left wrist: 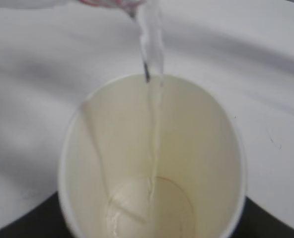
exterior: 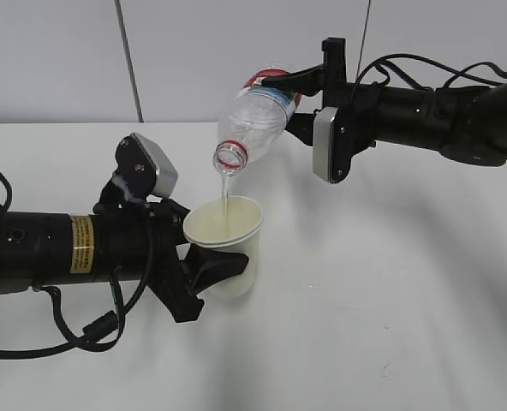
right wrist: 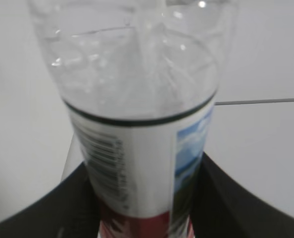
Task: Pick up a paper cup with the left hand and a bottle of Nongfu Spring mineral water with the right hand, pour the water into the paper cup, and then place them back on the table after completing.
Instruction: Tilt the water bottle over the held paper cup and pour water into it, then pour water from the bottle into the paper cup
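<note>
My left hand's gripper (exterior: 221, 259) is shut on a white paper cup (exterior: 229, 238), holding it upright just above the table (exterior: 390, 300). From the left wrist the cup (left wrist: 152, 158) fills the view, with black fingers (left wrist: 10, 229) at its sides. The right hand's gripper (exterior: 293, 99) is shut on the labelled body of a clear Nongfu Spring bottle (exterior: 258, 111), tilted mouth-down to the left over the cup. A thin stream of water (exterior: 226, 190) runs from the red-ringed mouth into the cup. The right wrist shows the bottle (right wrist: 142, 99) between dark fingers (right wrist: 236, 198).
A plain white wall with a dark vertical seam (exterior: 129, 60) stands behind the table. The left arm's black cable (exterior: 56, 317) loops over the table's front left. Water (left wrist: 152, 208) pools in the cup's bottom.
</note>
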You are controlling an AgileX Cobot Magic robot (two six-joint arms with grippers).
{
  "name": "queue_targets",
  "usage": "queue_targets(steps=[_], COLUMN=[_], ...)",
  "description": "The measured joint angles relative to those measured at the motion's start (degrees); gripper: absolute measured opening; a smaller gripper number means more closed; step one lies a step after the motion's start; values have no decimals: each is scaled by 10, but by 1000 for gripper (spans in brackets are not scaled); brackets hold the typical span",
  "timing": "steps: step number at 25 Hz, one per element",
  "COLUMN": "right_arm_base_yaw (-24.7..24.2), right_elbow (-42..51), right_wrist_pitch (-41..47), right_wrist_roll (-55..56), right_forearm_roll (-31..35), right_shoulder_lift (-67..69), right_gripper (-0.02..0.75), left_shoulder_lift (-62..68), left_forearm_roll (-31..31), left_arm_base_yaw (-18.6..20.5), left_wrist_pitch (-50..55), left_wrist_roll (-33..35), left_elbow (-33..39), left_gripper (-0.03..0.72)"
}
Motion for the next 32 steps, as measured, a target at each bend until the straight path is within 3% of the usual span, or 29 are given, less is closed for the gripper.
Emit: queue_targets(steps=[7,32], right_arm_base_yaw=[0,0], right_elbow=[0,0], right_wrist_pitch=[0,-26], right_wrist_roll=[-12,-51], right_forearm_roll=[0,27], right_shoulder_lift=[0,-1], right_gripper=[350,347], left_shoulder_lift=[0,0], left_forearm_roll=[35,48], left_arm_base_yaw=[0,0], left_wrist_pitch=[-13,-17], left_wrist_roll=[-18,-21], left_elbow=[0,0], left_gripper=[386,386])
